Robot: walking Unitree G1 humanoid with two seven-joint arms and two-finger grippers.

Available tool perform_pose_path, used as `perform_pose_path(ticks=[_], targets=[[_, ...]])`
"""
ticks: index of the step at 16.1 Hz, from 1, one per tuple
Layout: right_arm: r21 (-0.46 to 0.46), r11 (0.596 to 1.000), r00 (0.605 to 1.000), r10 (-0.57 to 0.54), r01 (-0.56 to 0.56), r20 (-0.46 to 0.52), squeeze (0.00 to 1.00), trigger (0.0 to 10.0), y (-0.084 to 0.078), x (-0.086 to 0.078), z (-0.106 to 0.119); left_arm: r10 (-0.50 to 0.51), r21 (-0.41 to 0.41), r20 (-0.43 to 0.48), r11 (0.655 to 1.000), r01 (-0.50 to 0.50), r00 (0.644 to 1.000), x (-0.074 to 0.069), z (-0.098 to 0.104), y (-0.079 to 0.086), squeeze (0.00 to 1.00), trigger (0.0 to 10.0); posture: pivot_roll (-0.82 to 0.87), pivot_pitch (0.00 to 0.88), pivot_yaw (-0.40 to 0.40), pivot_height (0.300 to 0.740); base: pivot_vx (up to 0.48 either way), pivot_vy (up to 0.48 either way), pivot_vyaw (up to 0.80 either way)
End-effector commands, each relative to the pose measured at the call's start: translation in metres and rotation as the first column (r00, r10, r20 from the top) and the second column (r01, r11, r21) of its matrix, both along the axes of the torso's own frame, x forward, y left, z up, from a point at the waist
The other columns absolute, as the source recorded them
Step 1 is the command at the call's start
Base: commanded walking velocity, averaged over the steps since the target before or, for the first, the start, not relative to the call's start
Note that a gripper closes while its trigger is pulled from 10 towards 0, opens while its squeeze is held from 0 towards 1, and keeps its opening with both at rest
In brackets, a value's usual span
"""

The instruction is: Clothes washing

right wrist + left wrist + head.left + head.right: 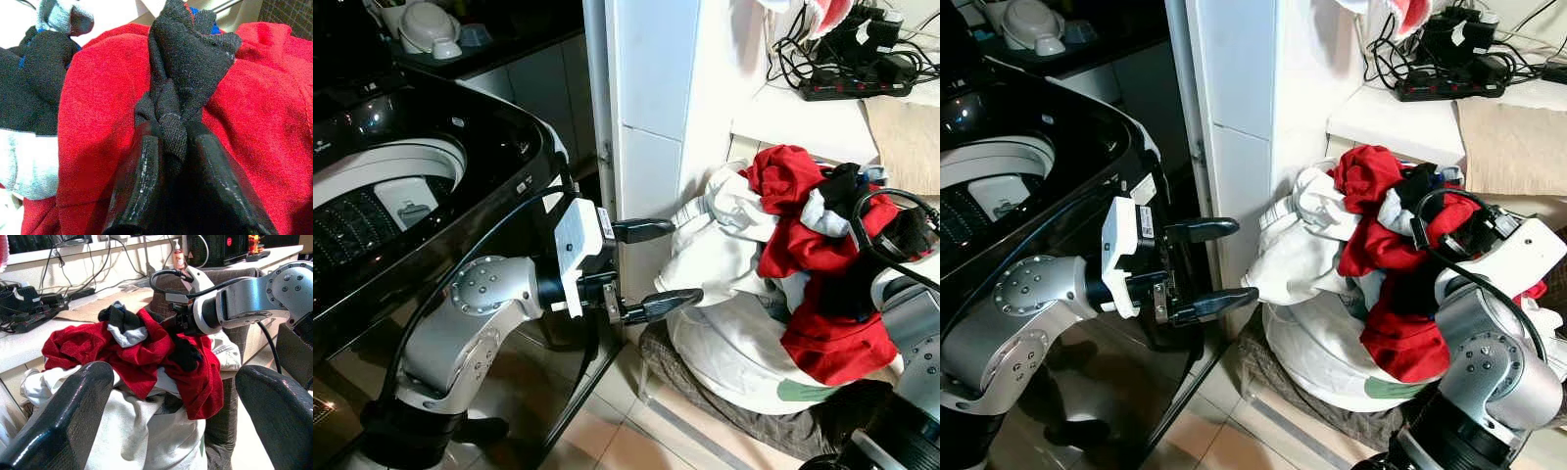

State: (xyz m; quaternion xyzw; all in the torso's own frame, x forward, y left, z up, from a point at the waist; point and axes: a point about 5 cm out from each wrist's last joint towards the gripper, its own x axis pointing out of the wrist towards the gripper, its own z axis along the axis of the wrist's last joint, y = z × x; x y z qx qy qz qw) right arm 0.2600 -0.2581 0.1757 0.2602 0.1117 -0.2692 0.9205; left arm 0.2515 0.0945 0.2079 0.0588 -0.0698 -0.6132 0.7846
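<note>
R gripper pinched shut on dark knit sock atop crumpled red cloth on white laundry heap. L gripper spread wide, empty, beside heap, near black top-load washer.

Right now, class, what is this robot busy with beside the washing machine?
It is sorting laundry. The right claw has pinched a dark cloth lying on the red garment on top of the clothes pile. The left claw is open, held between the pile and the open-topped washing machine on the robot's left. The cloth is not yet lifted away.
</note>
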Motion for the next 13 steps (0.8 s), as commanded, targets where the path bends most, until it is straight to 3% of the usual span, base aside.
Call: perform_pose_path(ticks=[1, 4, 7, 11, 13], targets=[[0.009, 1.000, 1.000, -0.005, 0.006, -0.007, 0.00, 0.0, 0.000, 0.001, -0.001, 0.007, 0.006, 0.017, 1.000, -0.007, 1.000, 0.002, 0.003, 0.002, 0.00, 10.0, -0.09, 0.000, 0.033, 0.740, 0.000, 0.000, 0.00], [-0.057, 0.998, 0.999, -0.032, 0.035, 0.043, 0.00, 0.0, -0.003, 0.001, 0.014, 0.005, 0.003, 0.016, 1.000, -0.005, 1.000, 0.001, 0.004, 0.002, 0.00, 10.0, -0.09, 0.000, 0.036, 0.740, 0.000, 0.000, 0.00], [-0.154, 0.985, 0.986, -0.056, 0.081, 0.158, 0.00, 0.0, -0.003, 0.003, 0.041, 0.003, 0.001, 0.014, 1.000, -0.003, 1.000, 0.001, 0.004, 0.002, 0.00, 10.0, -0.09, 0.000, 0.037, 0.740, 0.000, 0.000, 0.00], [-0.240, 0.953, 0.947, -0.108, 0.186, 0.303, 0.00, 0.0, -0.006, 0.001, 0.070, 0.000, 0.000, 0.012, 1.000, 0.000, 1.000, 0.001, 0.004, 0.002, 0.00, 10.0, -0.09, 0.000, 0.033, 0.740, 0.000, 0.000, 0.00], [-0.342, 0.913, 0.893, -0.053, 0.224, 0.446, 0.00, 0.0, -0.005, -0.002, 0.098, 0.012, -0.015, 0.023, 1.000, -0.012, 1.000, 0.003, 0.006, 0.002, 0.00, 10.0, -0.09, 0.000, 0.032, 0.740, 0.000, 0.000, 0.00]])
